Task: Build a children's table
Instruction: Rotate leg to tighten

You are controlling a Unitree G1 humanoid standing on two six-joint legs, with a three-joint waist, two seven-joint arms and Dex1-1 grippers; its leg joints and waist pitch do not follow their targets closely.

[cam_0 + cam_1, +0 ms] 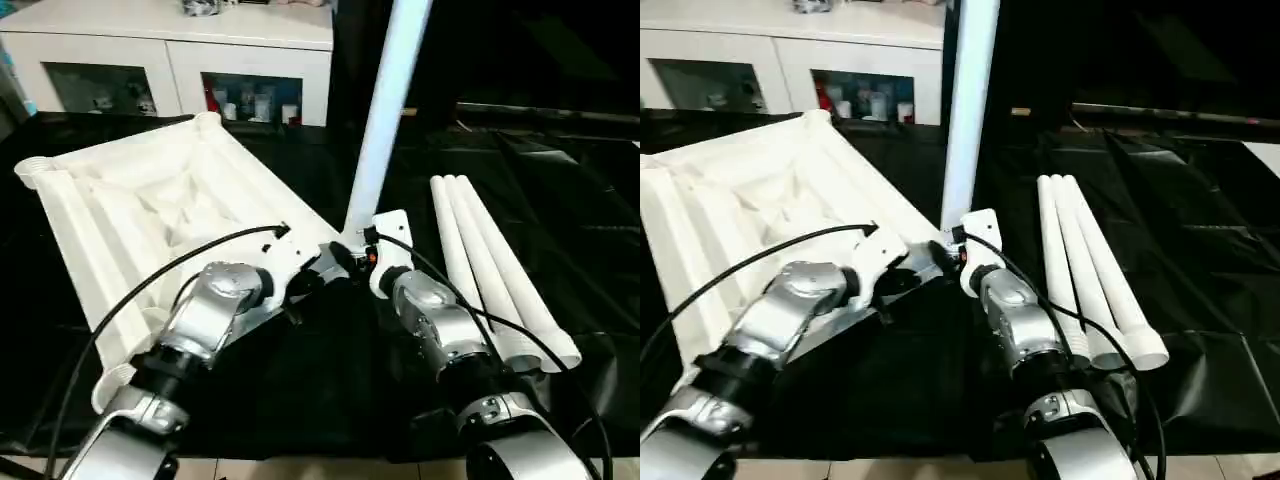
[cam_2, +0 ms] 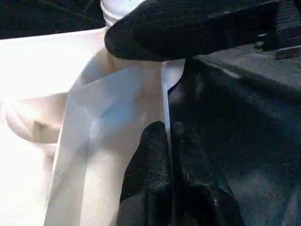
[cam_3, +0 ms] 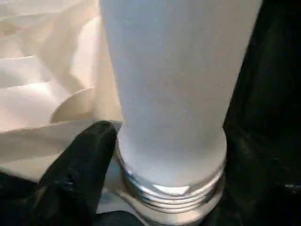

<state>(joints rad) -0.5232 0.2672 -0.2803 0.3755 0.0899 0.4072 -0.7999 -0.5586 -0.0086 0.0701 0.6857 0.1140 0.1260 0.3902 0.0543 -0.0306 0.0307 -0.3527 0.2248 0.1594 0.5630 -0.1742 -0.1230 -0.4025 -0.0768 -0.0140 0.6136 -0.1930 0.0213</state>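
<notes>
- The tabletop [image 1: 150, 215] is a white plastic rectangle with a raised rim, ribbed moulded faces inside and round sockets at its corners; it lies underside up on the black-covered desk [image 1: 330, 390], which has a slightly glossy, creased sheet over it.
- One leg [image 1: 385, 110], a long, smooth white tapered tube, stands upright in the tabletop's near right corner socket; in the right wrist view its base ends in a threaded collar with several ridges showing above the socket.
- The left pincer [image 2: 169, 155] is pressed shut on the thin upright rim of the tabletop, just beside that corner; its two fingers are matte black and rounded.
- The right pincer [image 3: 141, 155] sits at the foot of the standing leg with one black finger [image 3: 80, 165] against the collar; the other finger is on the other side of the tube, but I cannot tell whether the pincer grips the leg.
- Three more legs [image 1: 500, 270] lie side by side, touching one another, on the desk to the right of the tabletop, threaded ends toward the robot.
- Behind the tabletop stands a white cabinet [image 1: 170, 50] with glass doors.
</notes>
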